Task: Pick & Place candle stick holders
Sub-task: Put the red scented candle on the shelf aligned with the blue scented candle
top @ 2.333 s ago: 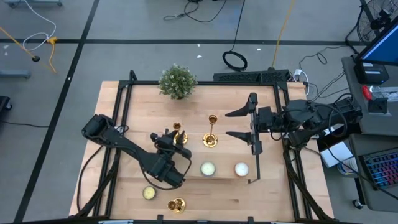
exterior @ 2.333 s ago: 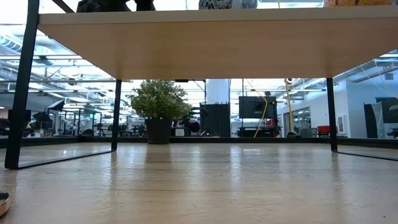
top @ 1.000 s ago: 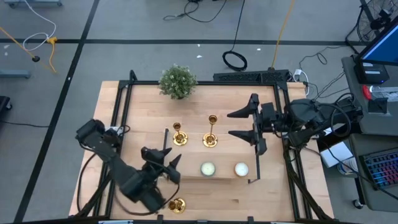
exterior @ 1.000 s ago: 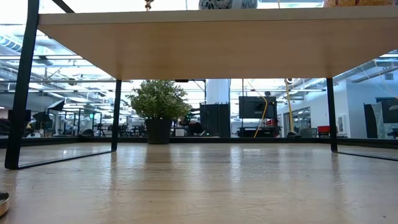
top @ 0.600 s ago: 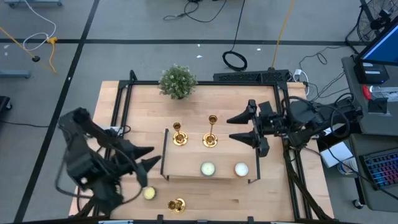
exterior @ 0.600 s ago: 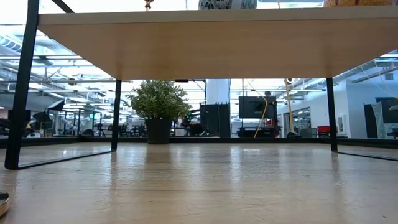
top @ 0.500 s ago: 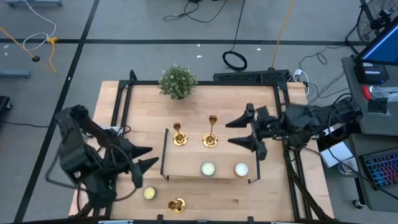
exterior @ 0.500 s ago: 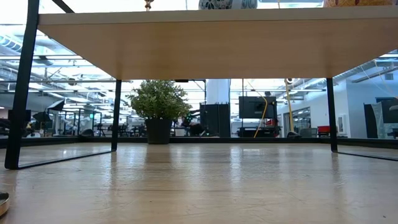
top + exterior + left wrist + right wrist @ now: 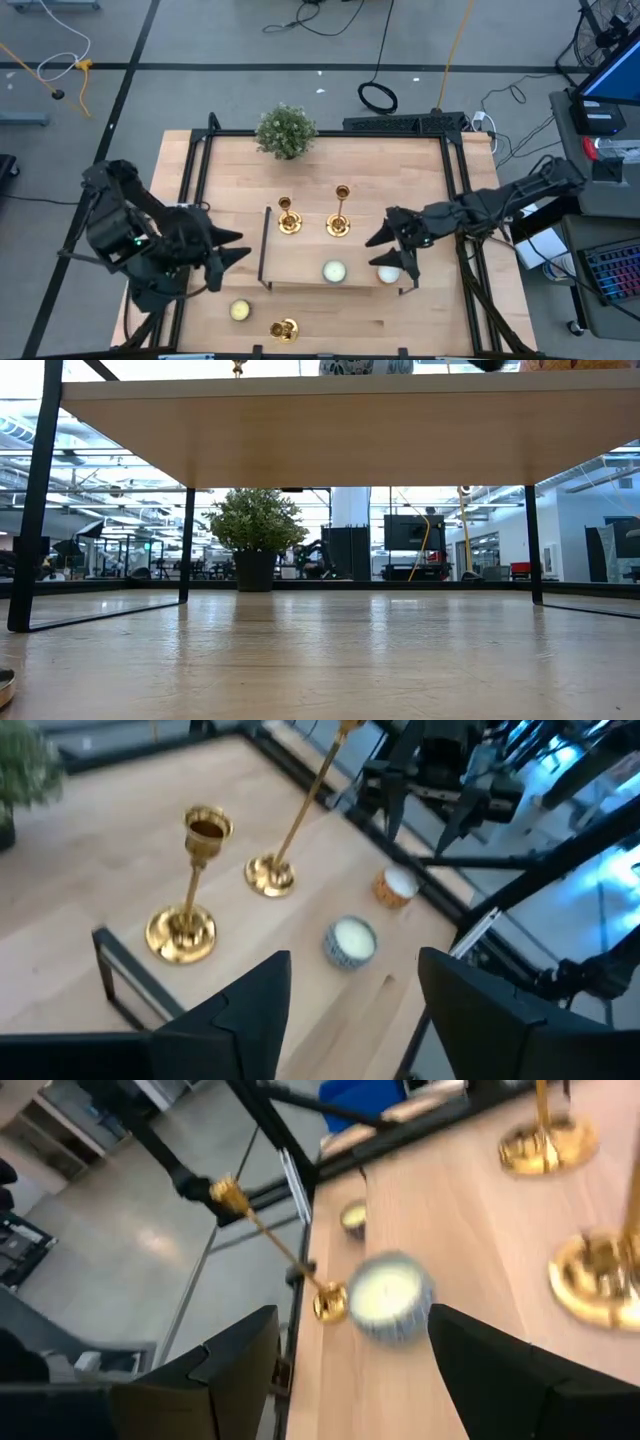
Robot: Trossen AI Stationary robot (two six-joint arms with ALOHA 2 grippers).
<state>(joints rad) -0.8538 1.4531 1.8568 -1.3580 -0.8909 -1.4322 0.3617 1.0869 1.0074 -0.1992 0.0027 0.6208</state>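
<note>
Gold metal marks all three candlesticks. Two stand upright side by side on the raised wooden shelf (image 9: pixel 300 272): the shorter candlestick (image 9: pixel 287 217) to the left, the taller candlestick (image 9: pixel 340 212) to the right, each with a round flared base, a thin stem and a small cup on top. The third candlestick (image 9: pixel 284 328) stands upright on the worktop (image 9: pixel 420 310), near the front edge, just beside a pale yellow candle (image 9: pixel 240 311).

The left arm is folded over the worktop's left side, its left claw (image 9: pixel 232 248) pointing toward the shelf, well apart from every candlestick; its two dark fingers (image 9: pixel 255 1005) stand spread with nothing between them. The right arm reaches in low from the right edge, and its right claw (image 9: pixel 385 250) hangs over the shelf's right end, close above a white candle (image 9: pixel 388 272). Its fingers (image 9: pixel 240 1355) are likewise spread and hold nothing.

A second white candle (image 9: pixel 334 270) sits at the shelf's front, between the two claws. A bushy green plant (image 9: pixel 285 130) stands at the worktop's far edge.
</note>
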